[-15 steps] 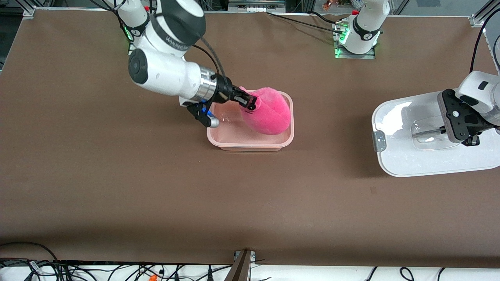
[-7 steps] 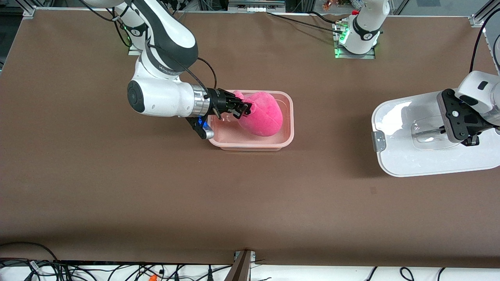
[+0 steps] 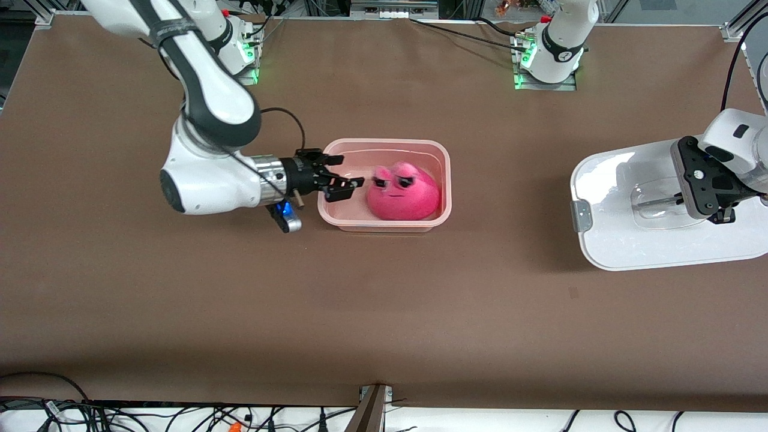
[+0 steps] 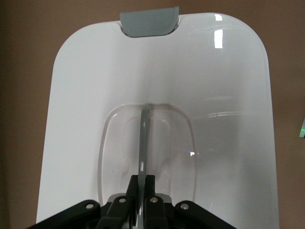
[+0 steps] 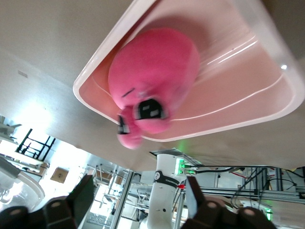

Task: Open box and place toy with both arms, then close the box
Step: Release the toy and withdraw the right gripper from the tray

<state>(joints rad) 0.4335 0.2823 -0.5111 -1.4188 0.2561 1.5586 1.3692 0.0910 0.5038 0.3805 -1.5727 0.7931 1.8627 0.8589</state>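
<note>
Toy [image 3: 401,193], a hot-pink plush with scowling dark eyes, sits inside the box [image 3: 445,180], a lidless pale pink tub near the middle of the brown desk [image 3: 384,312]. It lies toward the tub's end nearer the left arm, just past the right tool's fingertips and clear of them. The right tool [image 3: 343,173] reaches over the tub's rim at the right arm's end; its fingers are spread apart and hold nothing. In the right wrist view the toy [image 5: 152,83] rests free in the tub [image 5: 267,86], ahead of that tool's spread fingers [image 5: 78,200].

Well apart, at the left arm's end of the desk, the white lid [image 3: 618,240] with a grey side clip [image 3: 581,216] is held up in the air, separate from the tub. The left tool [image 4: 141,202] is clamped tight on the thin handle [image 4: 143,138] in the lid's recessed centre.
</note>
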